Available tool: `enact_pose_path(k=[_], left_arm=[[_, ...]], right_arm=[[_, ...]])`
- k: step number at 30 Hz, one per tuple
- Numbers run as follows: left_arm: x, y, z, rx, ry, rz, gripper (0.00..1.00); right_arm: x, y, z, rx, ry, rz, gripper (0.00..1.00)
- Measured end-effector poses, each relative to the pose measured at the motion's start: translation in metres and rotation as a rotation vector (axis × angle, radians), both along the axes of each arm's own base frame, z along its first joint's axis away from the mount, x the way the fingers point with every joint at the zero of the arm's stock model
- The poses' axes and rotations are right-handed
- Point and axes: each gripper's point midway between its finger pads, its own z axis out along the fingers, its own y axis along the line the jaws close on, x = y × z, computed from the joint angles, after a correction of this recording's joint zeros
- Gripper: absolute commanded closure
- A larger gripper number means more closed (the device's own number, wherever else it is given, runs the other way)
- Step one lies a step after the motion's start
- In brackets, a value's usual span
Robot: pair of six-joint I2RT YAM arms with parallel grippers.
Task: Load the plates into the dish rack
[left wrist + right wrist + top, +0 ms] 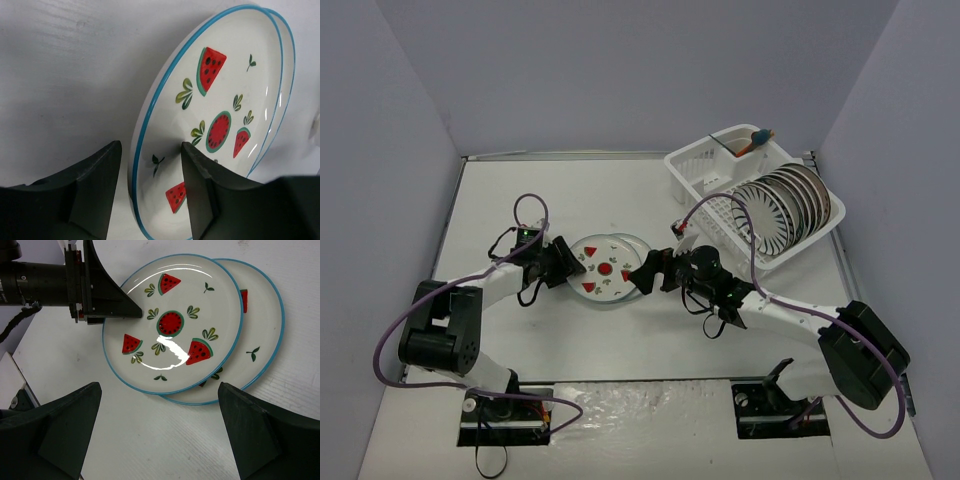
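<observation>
Two white plates with blue rims and red watermelon slices lie overlapping on the table: the upper plate (601, 270) (172, 322) (220, 100) and the lower plate (626, 246) (262, 315). My left gripper (563, 262) (151, 147) straddles the upper plate's left rim, one finger over the plate and one outside, with a gap still showing. My right gripper (645, 272) (160, 390) stands wide open just right of the plates, nothing between its fingers. The white dish rack (700, 170) at the back right holds several plates (782, 205) standing on edge.
A corner cup of the rack holds an orange and blue utensil (757, 140). Grey walls enclose the table on three sides. Both arms' cables loop over the table near the plates.
</observation>
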Motion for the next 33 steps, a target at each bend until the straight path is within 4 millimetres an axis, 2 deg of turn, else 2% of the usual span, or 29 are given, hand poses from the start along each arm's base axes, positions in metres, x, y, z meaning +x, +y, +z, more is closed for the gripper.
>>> enact_pose_path(k=[10,14,23,29,33], left_arm=[[0.005,-0.008,0.010,-0.083,-0.037,0.008,0.93],[0.002,-0.007,0.018,-0.088,-0.046,0.016,0.99],[-0.009,-0.003,0.058,-0.086,-0.105,0.023,1.00],[-0.022,0.001,0.080,-0.081,-0.126,0.027,1.00],[-0.030,-0.003,0.098,-0.113,-0.157,0.003,1.00]], right_arm=[[-0.002,-0.002,-0.001,-0.003,-0.001,0.001,0.00],[-0.003,-0.003,0.004,0.000,-0.011,0.002,0.00],[-0.009,-0.009,0.020,-0.006,-0.036,0.009,0.00],[-0.008,-0.008,0.043,0.017,-0.042,0.021,0.00],[-0.003,-0.008,0.063,0.047,-0.045,0.028,0.00]])
